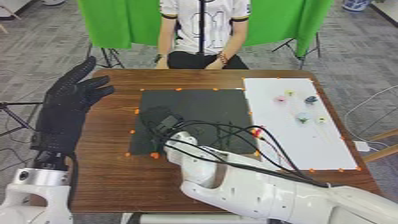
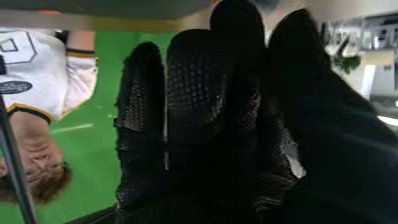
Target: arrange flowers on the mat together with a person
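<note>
The flowers (image 1: 303, 118) lie on the white sheet (image 1: 282, 145) towards the desk's (image 1: 105, 172) far right corner, to the right of the right robot hand (image 2: 195, 85) over the dark mat (image 1: 200, 102). That hand, fingers closed and curled, is nearer them than the left robot hand (image 1: 64, 117), open and empty by the left edge; a rightward reach should come next.

Five small pink, yellow, teal and dark flowers (image 1: 282, 99), lying on white sheet (image 1: 306, 150), flat black mat (image 1: 200, 102) beside
</note>
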